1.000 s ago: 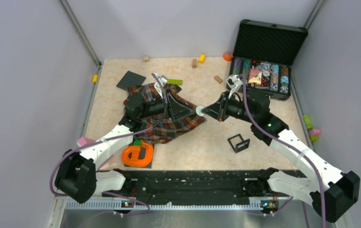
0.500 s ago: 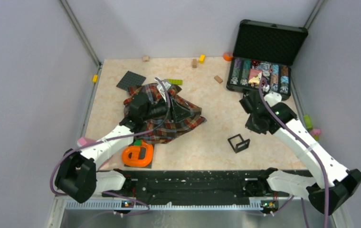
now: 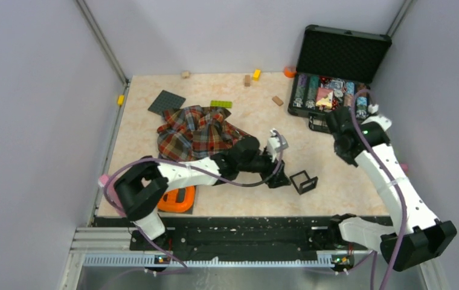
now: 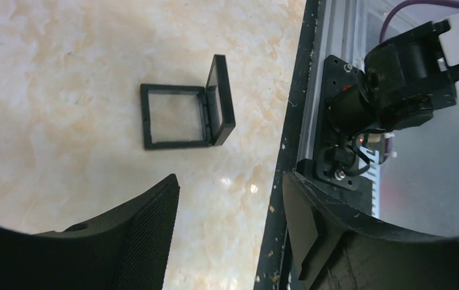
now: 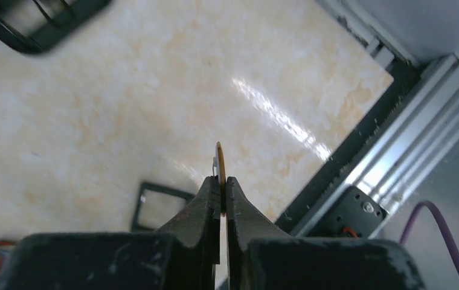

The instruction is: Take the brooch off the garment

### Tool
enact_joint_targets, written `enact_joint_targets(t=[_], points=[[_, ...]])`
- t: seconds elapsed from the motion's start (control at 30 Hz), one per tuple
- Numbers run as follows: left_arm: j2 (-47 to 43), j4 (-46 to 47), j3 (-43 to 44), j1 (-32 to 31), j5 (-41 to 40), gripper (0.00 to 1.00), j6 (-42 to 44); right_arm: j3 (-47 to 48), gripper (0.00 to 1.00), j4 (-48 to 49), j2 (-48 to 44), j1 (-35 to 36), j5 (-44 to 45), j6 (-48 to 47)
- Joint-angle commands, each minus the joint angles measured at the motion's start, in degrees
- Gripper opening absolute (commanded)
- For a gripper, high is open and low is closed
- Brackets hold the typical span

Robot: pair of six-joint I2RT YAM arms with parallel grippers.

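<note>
- As counted from the top view: one garment (image 3: 194,134), one small black tray (image 4: 147,118), one open case (image 3: 343,54), one grey baseplate (image 3: 166,101), one green brick (image 3: 221,104), one orange object (image 3: 176,198), and two arms.
- Small blocks (image 3: 247,80): four on the far part of the desk (image 3: 263,121), and a fifth, yellow, at the left edge.
- One brooch (image 5: 219,158). It is clenched in the right tool (image 5: 222,181), seen edge-on as a thin sliver poking past the fingertips, held up off the desk and well apart from the garment.
- Left tool (image 4: 230,181): released, fingers spread wide with nothing between them, low over the desk just beside the tray.
- Garment lies crumpled on the left-centre desk, touching neither arm, its far-left corner near the baseplate.
- The brooch can't be made out in the top view, and its face is not visible in any view.
- Orange object is partly covered by the left arm, so I can't tell what it is.
- Right arm covers the case's near right corner.
- Right wrist view cuts off the tray at the bottom, and the dark thing at its top left is blurred.
- Case: lid up, rows of poker chips (image 3: 330,93) inside, too small to count.
- Tray: lid stands up on one side, and the inside looks as pale as the desk.
</note>
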Motion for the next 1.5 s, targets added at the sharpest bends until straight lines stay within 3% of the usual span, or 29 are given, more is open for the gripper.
enact_joint_targets(t=[0.0, 0.27, 0.53, 0.63, 0.8, 1.1, 1.17, 1.27, 1.47], points=[[7.76, -3.18, 9.76, -3.87, -6.63, 0.67, 6.17, 11.98, 0.0, 3.26, -1.95, -5.98, 6.14, -8.57], [21.42, -14.93, 27.24, -8.37, -11.41, 0.63, 10.63, 15.29, 0.0, 8.18, -5.34, -8.9, 4.09, -15.33], [25.88, -20.42, 32.36, -8.81, -12.26, 0.51, 10.97, 13.46, 0.0, 11.28, -7.29, -9.27, 2.11, -18.72], [25.97, -20.51, 32.4, -8.81, -11.15, 0.49, 10.59, 12.2, 0.0, 12.25, -7.4, -9.69, 1.15, -19.24], [25.96, -20.41, 32.04, -8.84, -10.52, 0.33, 10.55, 10.14, 0.0, 14.08, -7.8, -9.86, -0.86, -19.8], [20.19, -20.73, 28.42, -8.83, -7.86, 0.31, 13.93, 4.11, 0.0, 20.67, -8.59, -9.86, -9.89, -26.45], [19.09, -21.38, 27.57, -8.86, -7.71, 0.26, 15.48, 2.97, 0.0, 20.79, -8.06, -9.87, -10.98, -26.8], [18.19, -22.8, 27.11, -8.74, -7.67, 0.11, 17.26, 1.41, 0.0, 21.31, -7.83, -9.87, -12.74, -26.84], [15.51, -23.63, 24.56, -8.52, -7.71, 0.05, 18.47, -1.88, 0.0, 25.52, -8.95, -9.81, -19.51, -30.51]])
